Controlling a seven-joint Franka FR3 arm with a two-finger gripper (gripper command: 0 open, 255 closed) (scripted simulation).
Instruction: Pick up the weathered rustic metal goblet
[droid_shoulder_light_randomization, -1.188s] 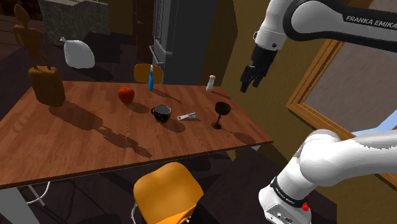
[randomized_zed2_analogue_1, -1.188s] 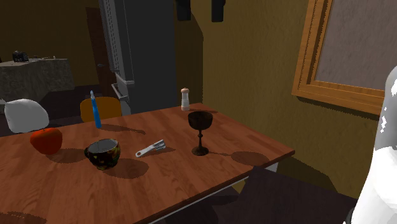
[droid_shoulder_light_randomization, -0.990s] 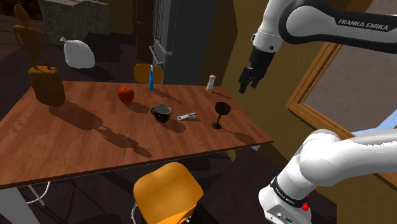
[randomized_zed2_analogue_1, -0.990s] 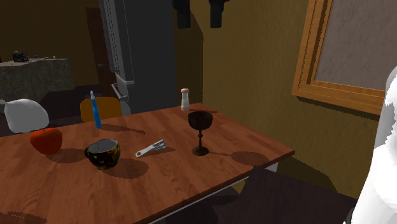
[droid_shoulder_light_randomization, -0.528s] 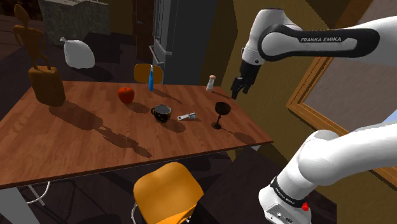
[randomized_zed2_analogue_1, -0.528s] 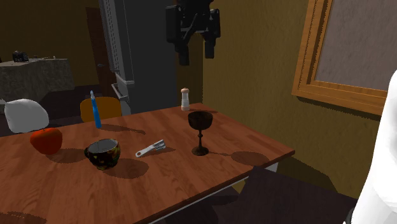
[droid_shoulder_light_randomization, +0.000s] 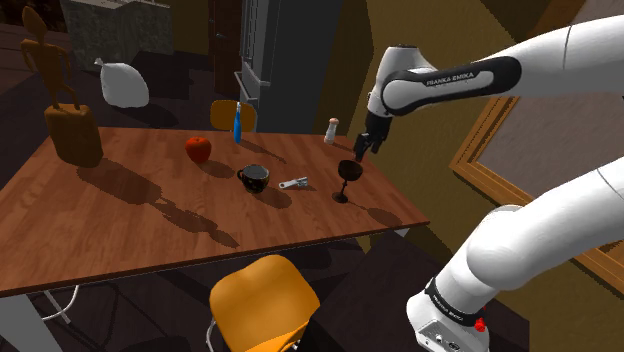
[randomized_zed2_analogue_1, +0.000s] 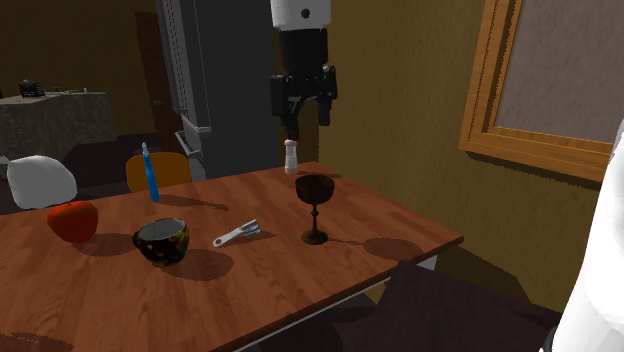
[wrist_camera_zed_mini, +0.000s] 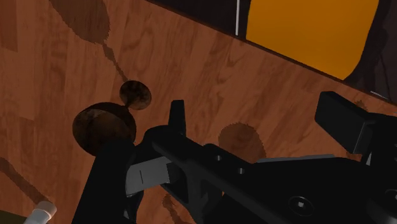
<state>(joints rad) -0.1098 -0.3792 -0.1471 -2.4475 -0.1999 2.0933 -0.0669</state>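
The goblet (droid_shoulder_light_randomization: 346, 179) is dark and rusty-looking, and stands upright near the right end of the wooden table (droid_shoulder_light_randomization: 120, 225). In the second exterior view the goblet (randomized_zed2_analogue_1: 315, 206) is just below my black gripper (randomized_zed2_analogue_1: 308, 118). That gripper's two fingers point down with a clear gap between them, so it is open and empty. From the shoulder view the gripper (droid_shoulder_light_randomization: 360, 149) hangs just above and slightly behind the cup's rim, not touching it. In the wrist view the goblet (wrist_camera_zed_mini: 105, 126) appears from above, its round foot beside the bowl, close to one finger.
A black mug (droid_shoulder_light_randomization: 255, 178), a small metal tool (droid_shoulder_light_randomization: 293, 183), a red apple (droid_shoulder_light_randomization: 198, 149), a blue bottle (droid_shoulder_light_randomization: 237, 122) and a white shaker (droid_shoulder_light_randomization: 331, 130) share the table. A wooden figure (droid_shoulder_light_randomization: 66, 112) stands at the far left. An orange chair (droid_shoulder_light_randomization: 262, 300) sits at the front edge.
The arm has swung down and toward the shoulder view's left, bringing the gripper from high above the table edge to just over the goblet. The fingers stayed apart.
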